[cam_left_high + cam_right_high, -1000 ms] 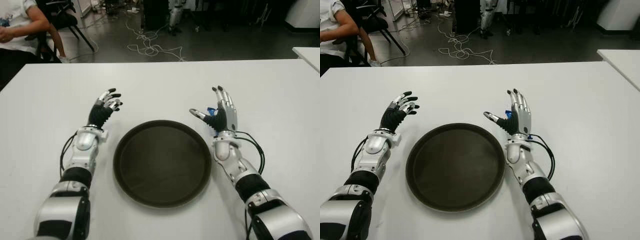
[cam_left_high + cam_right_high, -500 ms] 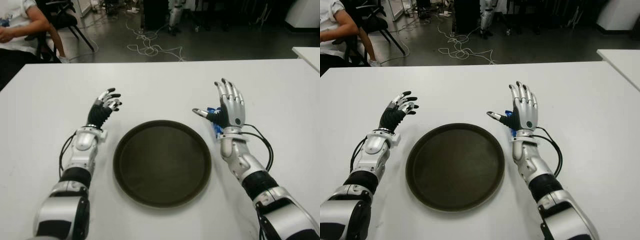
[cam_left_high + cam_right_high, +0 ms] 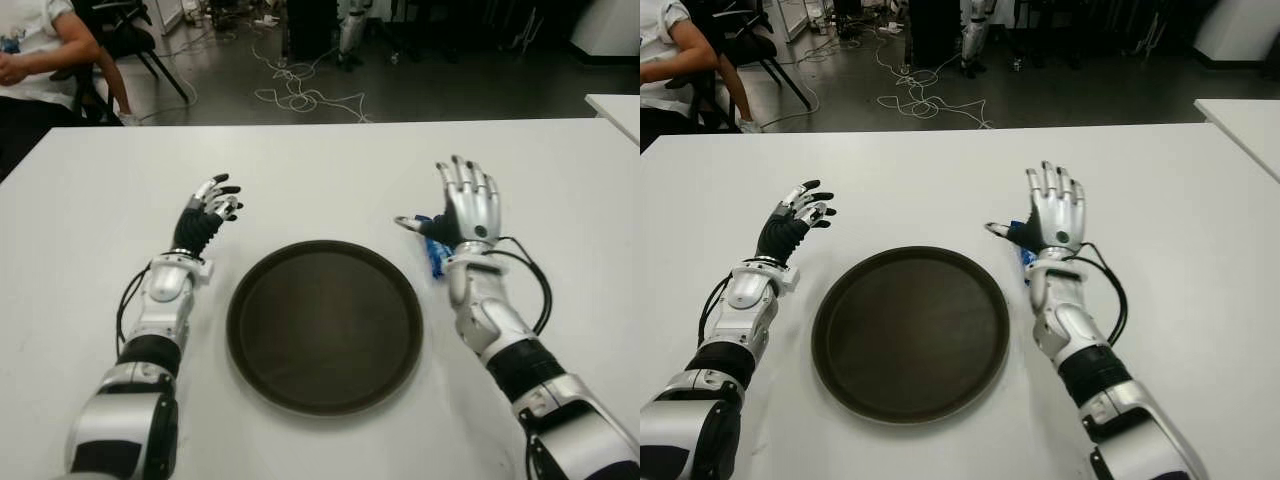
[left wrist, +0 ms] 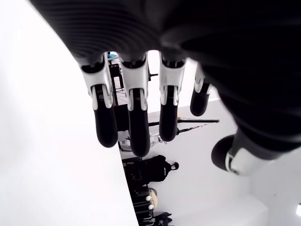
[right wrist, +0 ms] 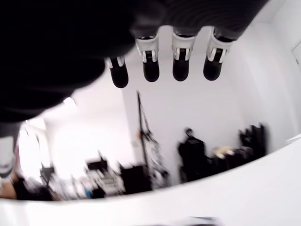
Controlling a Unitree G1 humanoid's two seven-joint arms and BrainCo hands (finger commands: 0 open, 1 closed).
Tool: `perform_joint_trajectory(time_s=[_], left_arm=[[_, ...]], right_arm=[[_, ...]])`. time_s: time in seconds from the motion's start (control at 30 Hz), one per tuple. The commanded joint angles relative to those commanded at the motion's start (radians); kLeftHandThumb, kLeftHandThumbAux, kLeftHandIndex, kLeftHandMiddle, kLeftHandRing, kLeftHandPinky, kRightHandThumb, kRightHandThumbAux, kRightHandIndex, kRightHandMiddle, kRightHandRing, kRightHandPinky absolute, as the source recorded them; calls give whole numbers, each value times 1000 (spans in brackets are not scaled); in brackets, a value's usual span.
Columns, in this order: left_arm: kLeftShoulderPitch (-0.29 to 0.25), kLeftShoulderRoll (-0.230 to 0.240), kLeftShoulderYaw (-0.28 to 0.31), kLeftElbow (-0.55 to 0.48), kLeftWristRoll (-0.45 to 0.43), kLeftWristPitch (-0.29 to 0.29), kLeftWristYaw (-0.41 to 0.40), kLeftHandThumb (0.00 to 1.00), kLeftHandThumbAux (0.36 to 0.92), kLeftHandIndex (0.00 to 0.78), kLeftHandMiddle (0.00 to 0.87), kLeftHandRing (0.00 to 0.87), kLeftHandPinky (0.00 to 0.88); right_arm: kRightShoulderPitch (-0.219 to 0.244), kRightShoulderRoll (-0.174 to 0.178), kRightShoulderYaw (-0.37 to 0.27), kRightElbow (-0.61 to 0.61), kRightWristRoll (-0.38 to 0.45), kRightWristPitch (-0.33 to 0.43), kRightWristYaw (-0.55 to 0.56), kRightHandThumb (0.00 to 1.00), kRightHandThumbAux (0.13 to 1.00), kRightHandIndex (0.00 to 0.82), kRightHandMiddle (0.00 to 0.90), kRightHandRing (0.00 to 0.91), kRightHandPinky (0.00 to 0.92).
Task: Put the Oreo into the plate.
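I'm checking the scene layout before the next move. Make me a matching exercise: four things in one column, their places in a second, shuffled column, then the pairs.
Things:
1. plate
2. Oreo
3. left robot hand
4. cables

Places:
A. on the floor beyond the table
B. left of the plate, fingers open, holding nothing
C. on the table between the two arms
D. by the right robot hand, just right of the plate

Pairs: 1-C, 2-D, 3-B, 4-A
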Motion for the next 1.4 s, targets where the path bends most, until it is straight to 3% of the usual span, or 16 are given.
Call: perform_joint_trajectory(time_s=[0.3,0.73,0.83,1.4], left_arm=[[1,4,-3,-1,3,2,-1,666,532,149,255,300,307],[1,7,-7,3,11,-7,4,720,535,156,262,314,289],[0,6,-7,5,10,-10,2,692,528,155,262,310,309],[-2,4,-4,10,5,-15,2,723,519,156,265,311,299]], right_arm=[[-18,-30,33,-12,-38,86,124,0,481,1,0,0,0],[-40,-57,55,-5,-57,152,240,0,523,0,0,0,0],[-51,-65,61,9,-61,162,264,0,535,0,0,0,0],[-90,-88,120,51,-109,251,369,0,519,0,0,0,30]])
